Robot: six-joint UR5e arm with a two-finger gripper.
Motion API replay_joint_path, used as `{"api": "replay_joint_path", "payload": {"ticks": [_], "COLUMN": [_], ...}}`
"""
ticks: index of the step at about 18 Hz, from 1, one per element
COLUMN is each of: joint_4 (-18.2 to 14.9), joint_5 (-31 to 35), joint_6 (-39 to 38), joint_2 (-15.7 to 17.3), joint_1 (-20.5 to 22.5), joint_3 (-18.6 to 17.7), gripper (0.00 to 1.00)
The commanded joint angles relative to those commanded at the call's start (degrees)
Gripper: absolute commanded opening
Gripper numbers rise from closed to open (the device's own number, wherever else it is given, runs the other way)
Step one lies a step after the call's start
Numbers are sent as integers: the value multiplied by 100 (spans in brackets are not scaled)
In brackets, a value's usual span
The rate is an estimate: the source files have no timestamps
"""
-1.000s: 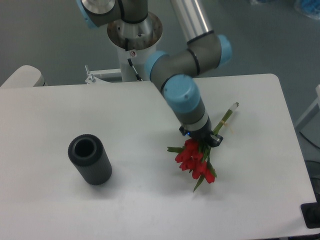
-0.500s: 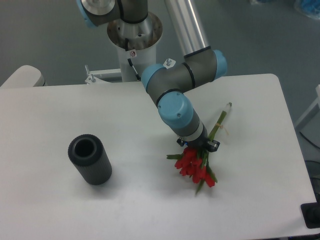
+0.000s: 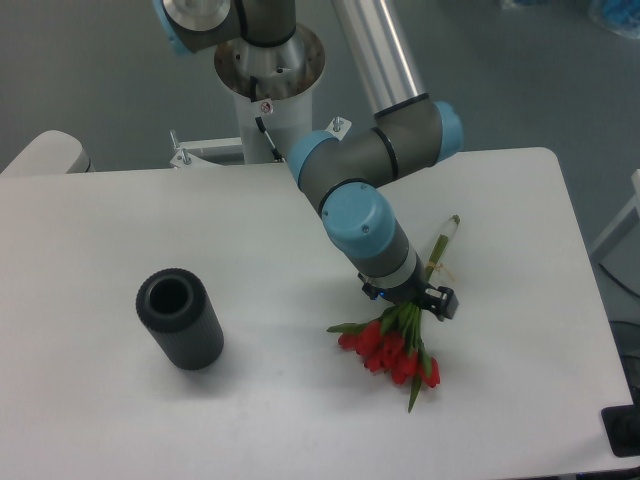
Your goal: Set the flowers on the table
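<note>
Even, soft overhead light (faint shadows), slightly blurry picture

No text can be read; a small red-and-white sticker (image 3: 266,106) on the robot base is illegible.

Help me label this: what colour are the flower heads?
Red flowers, clearest in the fixed camera view.

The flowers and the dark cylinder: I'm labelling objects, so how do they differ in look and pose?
The flowers are red with green stems, a loose bunch lying along the table; the dark cylinder is one ribbed, hollow piece standing with its opening up. The gripper is at the flowers' stems; the cylinder stands alone. Both are over the white table.
</note>
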Motion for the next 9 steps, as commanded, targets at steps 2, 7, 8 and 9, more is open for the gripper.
{"api": "replay_joint_path", "payload": {"ticks": [2, 7, 8, 9], "joint_4": [-219, -1080, -1229, -1440], "joint_5": [-159, -791, -888, -932], "joint_6": [160, 423, 555, 756], "joint_2": [9, 17, 26, 35], "joint_1": [26, 430, 518, 562], "joint_3": [317, 1073, 1196, 1328], "gripper": [99, 99, 99, 99]}}
